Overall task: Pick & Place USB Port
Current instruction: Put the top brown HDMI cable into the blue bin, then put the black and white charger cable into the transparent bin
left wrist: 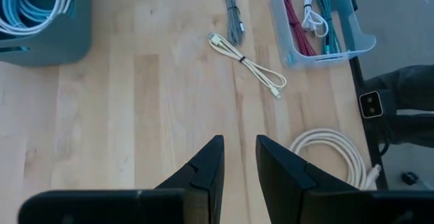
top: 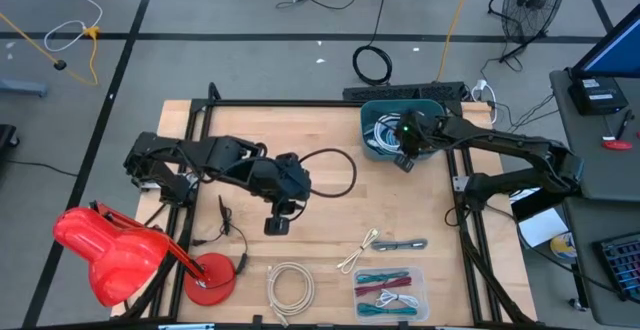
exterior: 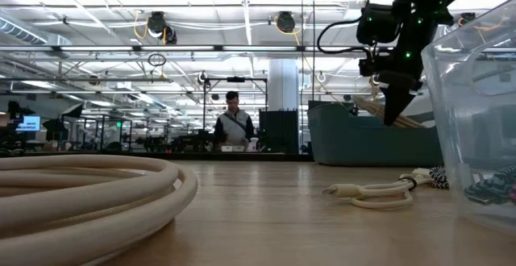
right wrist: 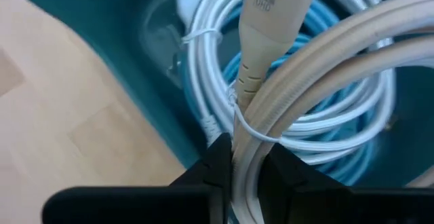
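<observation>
The beige cable (right wrist: pixel 285 81), pinched in the right gripper's (right wrist: pixel 247 163) fingers, hangs over the teal bin (top: pixel 372 118); lower it well inside before releasing, while the left gripper (left wrist: pixel 237 163), fingers narrowly parted, waits over the worktop (top: pixel 330 220) beside that bin.

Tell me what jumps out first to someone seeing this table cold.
The right hand is shut on a beige cable, held above the teal bin of coiled white and blue cables at the table's far right. The left hand hangs empty over the bare table middle. A bright red lamp sits at the near left corner.
</observation>
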Available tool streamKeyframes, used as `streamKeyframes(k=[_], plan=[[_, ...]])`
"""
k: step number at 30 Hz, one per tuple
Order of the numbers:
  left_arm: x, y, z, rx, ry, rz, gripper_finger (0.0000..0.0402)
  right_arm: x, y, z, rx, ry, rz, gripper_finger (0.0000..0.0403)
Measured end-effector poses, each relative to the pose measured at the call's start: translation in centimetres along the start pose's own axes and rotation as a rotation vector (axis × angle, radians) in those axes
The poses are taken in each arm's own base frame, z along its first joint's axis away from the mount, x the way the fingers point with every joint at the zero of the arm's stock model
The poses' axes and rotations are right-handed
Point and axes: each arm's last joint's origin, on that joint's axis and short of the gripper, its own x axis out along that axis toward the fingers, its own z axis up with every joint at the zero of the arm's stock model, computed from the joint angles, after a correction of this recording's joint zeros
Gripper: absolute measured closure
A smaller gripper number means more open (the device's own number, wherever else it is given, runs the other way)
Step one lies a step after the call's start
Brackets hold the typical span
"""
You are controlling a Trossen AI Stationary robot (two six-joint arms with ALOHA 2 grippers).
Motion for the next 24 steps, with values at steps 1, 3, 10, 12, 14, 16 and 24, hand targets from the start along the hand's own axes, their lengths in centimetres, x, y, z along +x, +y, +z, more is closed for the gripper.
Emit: streamKeyframes(k=[1, 3, 10, 12, 14, 16, 24], plan=[[0.0, -0.1, 0.0, 0.000, 0.001, -0.002, 0.0314, 0.0, -0.2, 0.0, -0.002, 0.000, -0.014, 0.0368], [0.0, -0.3, -0.1, 0.000, 0.003, 0.002, 0.0314, 0.1, -0.5, 0.0, 0.010, 0.000, -0.034, 0.0363], [0.0, -0.3, -0.1, -0.020, 0.002, 0.012, 0.0314, 0.2, -1.5, -0.2, 0.061, 0.023, -0.052, 0.0369], [0.0, -0.3, -0.1, -0.021, 0.002, 0.012, 0.0314, 0.2, -1.8, -0.3, 0.081, 0.039, -0.057, 0.0362], [0.0, -0.3, -0.1, -0.023, 0.002, 0.012, 0.0314, 0.2, -1.9, -0.5, 0.092, 0.052, -0.060, 0.0342], [0.0, -0.3, -0.1, -0.023, 0.002, 0.012, 0.0314, 0.2, -1.9, -0.7, 0.099, 0.072, -0.064, 0.0319], [0.0, -0.3, -0.1, -0.014, 0.001, 0.012, 0.0314, -0.1, -1.8, -0.5, 0.115, 0.065, -0.060, 0.0256]])
